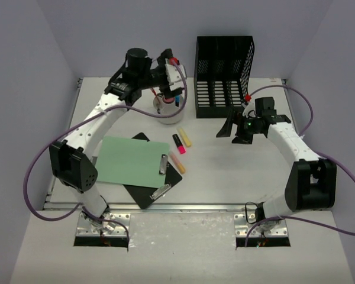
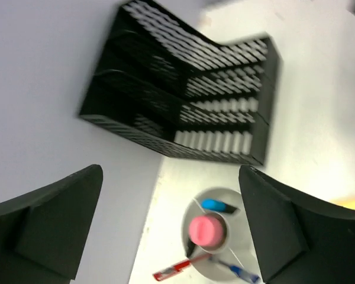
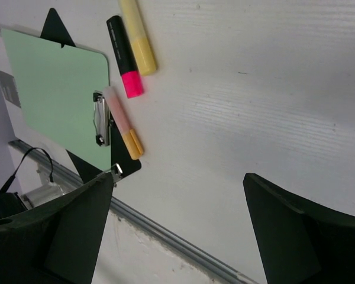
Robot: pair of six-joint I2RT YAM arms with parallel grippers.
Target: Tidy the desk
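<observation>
The desk [image 1: 236, 171] is a white tabletop with a silver rail [image 1: 183, 207] along its near edge. A green clipboard [image 1: 133, 161] lies on a black clipboard [image 1: 148, 192] at front left. Three highlighters lie beside them: yellow [image 1: 184, 137], black-and-pink [image 1: 178, 143] and pink-and-orange [image 1: 176, 161]. My left gripper [image 1: 170, 94] hangs open and empty well above a round white cup [image 1: 165, 115] holding a pink-capped marker [image 2: 207, 229], a blue marker [image 2: 216, 205], a red pen [image 2: 176, 269] and a blue pen [image 2: 242, 273]. My right gripper [image 1: 232, 135] is open and empty above the desk right of the highlighters.
A black mesh file rack [image 1: 223, 77] stands at the back, right of the cup, and shows in the left wrist view [image 2: 183, 100]. The right wrist view shows the green clipboard [image 3: 59, 100], the highlighters [image 3: 124, 59] and the rail [image 3: 165, 225].
</observation>
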